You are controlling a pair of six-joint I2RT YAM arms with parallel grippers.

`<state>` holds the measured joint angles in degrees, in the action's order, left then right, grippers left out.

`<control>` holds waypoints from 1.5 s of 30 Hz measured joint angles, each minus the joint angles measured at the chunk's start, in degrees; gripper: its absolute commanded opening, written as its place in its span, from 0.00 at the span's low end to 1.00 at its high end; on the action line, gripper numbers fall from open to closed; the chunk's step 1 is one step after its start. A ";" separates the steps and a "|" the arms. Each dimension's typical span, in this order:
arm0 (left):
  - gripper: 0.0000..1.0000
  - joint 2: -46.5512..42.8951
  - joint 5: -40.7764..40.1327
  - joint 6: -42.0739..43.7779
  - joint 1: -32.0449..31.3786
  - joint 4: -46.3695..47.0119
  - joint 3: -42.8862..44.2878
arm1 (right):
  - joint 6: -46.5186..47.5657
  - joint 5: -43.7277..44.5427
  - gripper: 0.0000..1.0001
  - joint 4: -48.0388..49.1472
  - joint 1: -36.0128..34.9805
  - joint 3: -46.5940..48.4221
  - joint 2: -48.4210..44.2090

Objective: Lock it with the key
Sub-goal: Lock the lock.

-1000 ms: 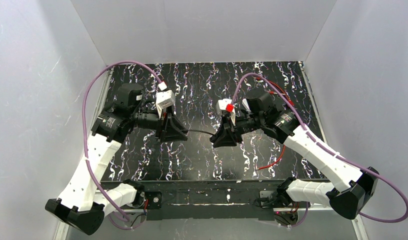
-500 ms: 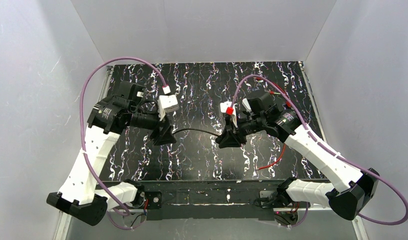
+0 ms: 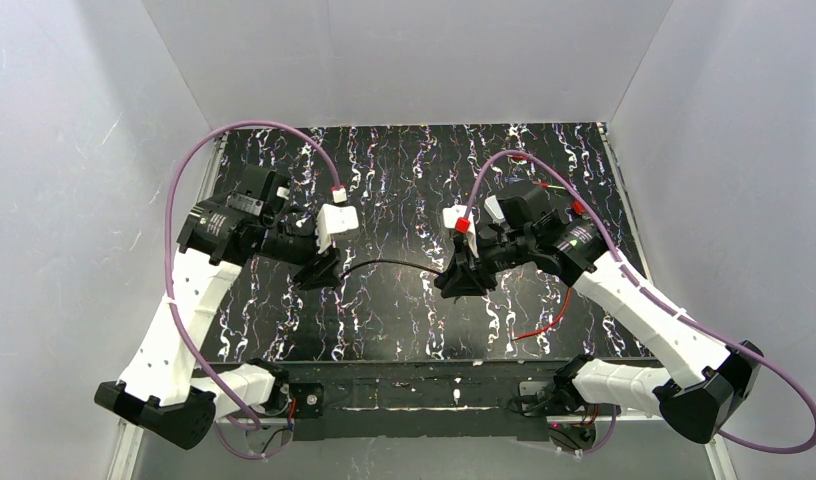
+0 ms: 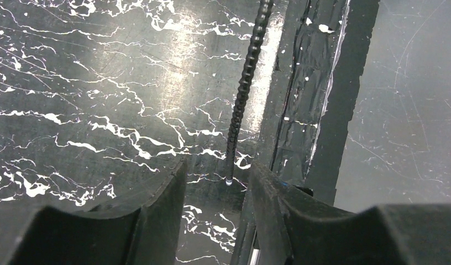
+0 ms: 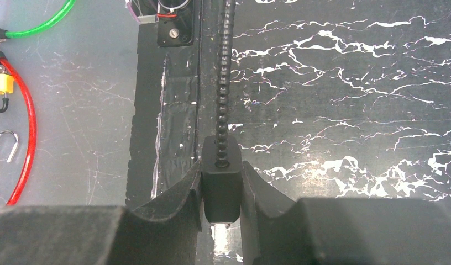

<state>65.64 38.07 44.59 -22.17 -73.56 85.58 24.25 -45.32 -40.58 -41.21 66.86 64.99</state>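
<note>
On your left, the left end effector (image 3: 322, 272) hangs over the left-middle of the marbled black tabletop (image 3: 404, 160), pointing right. Its fingers (image 4: 157, 204) stand apart. The free tip of the black beaded cable (image 4: 242, 94) sits in the gap between them, and in the left wrist view neither finger presses on it.

From there the cable (image 3: 389, 265) runs rightward in a shallow arc across the middle of the tabletop, well clear of the far edge.

At its right end the cable enters the lock body (image 5: 221, 182), a small black block. Your right end effector (image 3: 462, 278) is clamped on that block, with a finger tight against each side, just right of the tabletop's centre. I cannot make out a key in either wrist view.

Further right, a red cable (image 3: 542, 325) lies on the tabletop toward the near edge, partly under the right arm.
</note>
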 measured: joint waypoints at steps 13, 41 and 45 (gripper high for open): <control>0.09 1.38 3.62 0.50 0.00 0.41 -2.73 | 0.15 -0.26 0.01 -0.06 0.00 1.28 0.00; 0.00 -9.75 3.32 -68.41 -0.09 65.21 -13.48 | -31.63 5.28 0.01 47.00 -2.85 -1.34 2.11; 0.00 -8.56 2.35 -74.45 -0.38 68.75 -13.84 | -33.24 5.39 0.01 48.73 -4.11 -2.11 2.14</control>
<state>57.08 40.41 -29.87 -22.55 -4.81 71.74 -8.98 -39.93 8.15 -45.32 64.75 67.13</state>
